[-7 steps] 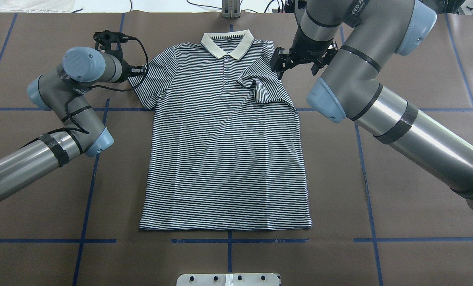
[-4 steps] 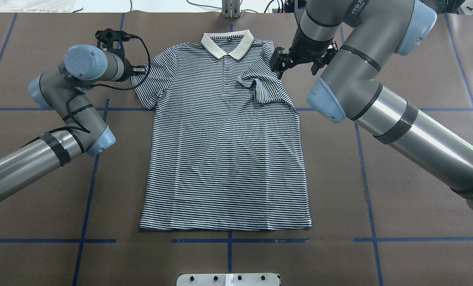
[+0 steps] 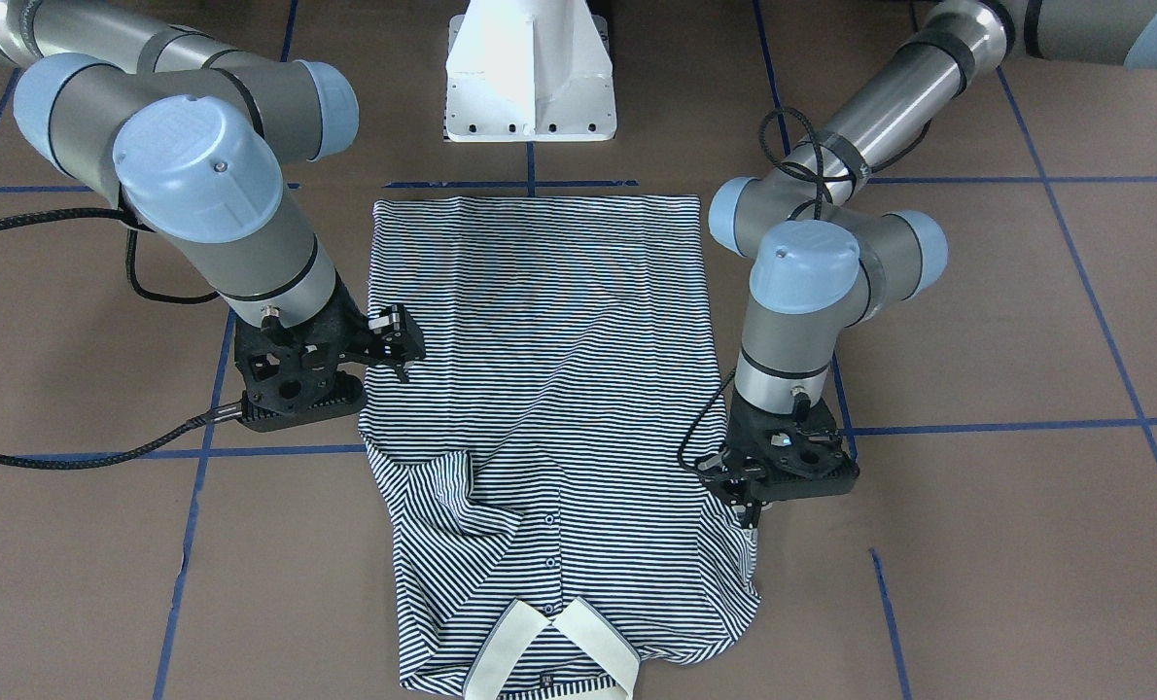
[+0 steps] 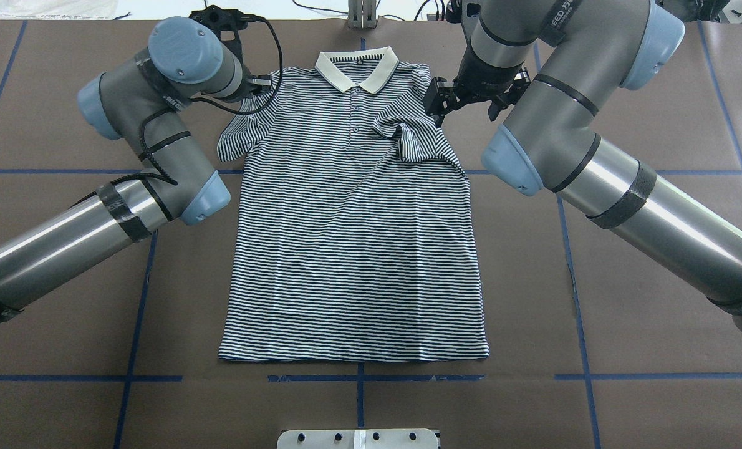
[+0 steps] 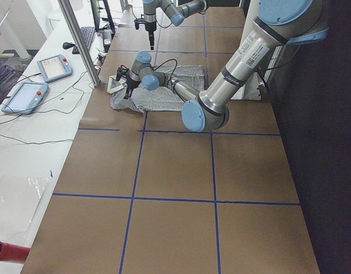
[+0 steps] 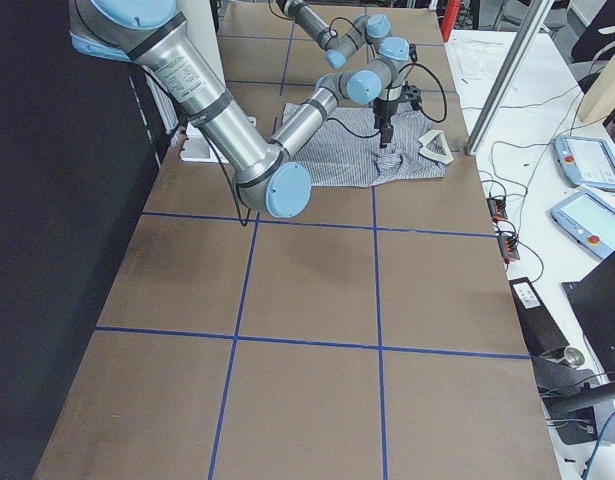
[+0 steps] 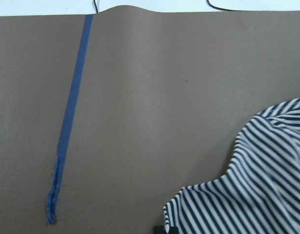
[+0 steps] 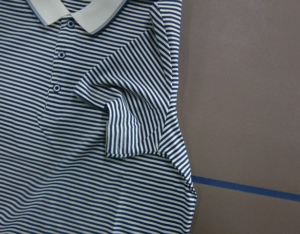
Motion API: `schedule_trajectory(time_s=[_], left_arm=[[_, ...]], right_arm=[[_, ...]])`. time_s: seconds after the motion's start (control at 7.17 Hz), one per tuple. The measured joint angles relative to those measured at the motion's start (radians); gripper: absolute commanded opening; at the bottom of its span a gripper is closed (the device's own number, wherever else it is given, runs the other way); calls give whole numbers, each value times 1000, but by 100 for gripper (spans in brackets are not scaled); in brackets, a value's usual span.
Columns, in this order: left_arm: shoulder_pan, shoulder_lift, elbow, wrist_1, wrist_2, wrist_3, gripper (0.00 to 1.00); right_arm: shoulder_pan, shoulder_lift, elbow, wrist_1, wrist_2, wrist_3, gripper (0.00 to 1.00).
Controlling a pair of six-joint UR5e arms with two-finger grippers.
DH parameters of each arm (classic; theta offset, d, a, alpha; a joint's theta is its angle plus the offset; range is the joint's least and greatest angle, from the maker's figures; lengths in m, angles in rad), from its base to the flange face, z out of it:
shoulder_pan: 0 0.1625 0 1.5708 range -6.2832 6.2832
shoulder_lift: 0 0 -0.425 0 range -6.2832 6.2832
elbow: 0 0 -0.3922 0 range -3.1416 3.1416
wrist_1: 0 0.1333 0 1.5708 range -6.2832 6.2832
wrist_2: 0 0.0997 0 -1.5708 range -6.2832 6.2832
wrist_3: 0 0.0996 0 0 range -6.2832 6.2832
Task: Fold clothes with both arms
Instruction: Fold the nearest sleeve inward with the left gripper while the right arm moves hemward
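The striped polo shirt (image 4: 352, 249) lies flat, face up, its cream collar (image 4: 356, 70) at the far edge. One sleeve (image 4: 414, 140) is folded in over the chest, and it also shows creased in the right wrist view (image 8: 125, 122). My right gripper (image 3: 399, 340) hovers open beside that shoulder with nothing between its fingers. My left gripper (image 3: 752, 510) is raised above the table at the other sleeve (image 4: 237, 134) and looks shut on its edge. The striped cloth (image 7: 257, 185) fills the lower right of the left wrist view.
Brown paper with blue tape lines (image 4: 140, 280) covers the table. The white pedestal base (image 3: 530, 78) stands just past the shirt's hem. A metal post (image 4: 362, 15) stands beyond the collar. Tablets (image 5: 52, 65) and cables lie on a white side table.
My left arm has swung toward the far edge and inward to the shoulder, and the sleeve's outer edge has shifted inward with it. The right arm has stayed put.
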Motion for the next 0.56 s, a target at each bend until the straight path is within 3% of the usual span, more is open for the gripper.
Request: schedule_trajectory(time_s=[0.14, 0.42, 0.56], left_arm=[[30, -56, 54, 6, -6, -64, 0], [81, -186, 280, -118, -5, -191, 0], [88, -212, 341, -175, -3, -216, 0]], right_arm=[[0, -1, 4, 0, 0, 2, 100], [-3, -4, 13, 0, 0, 18, 100], [-4, -5, 14, 0, 0, 21, 100]])
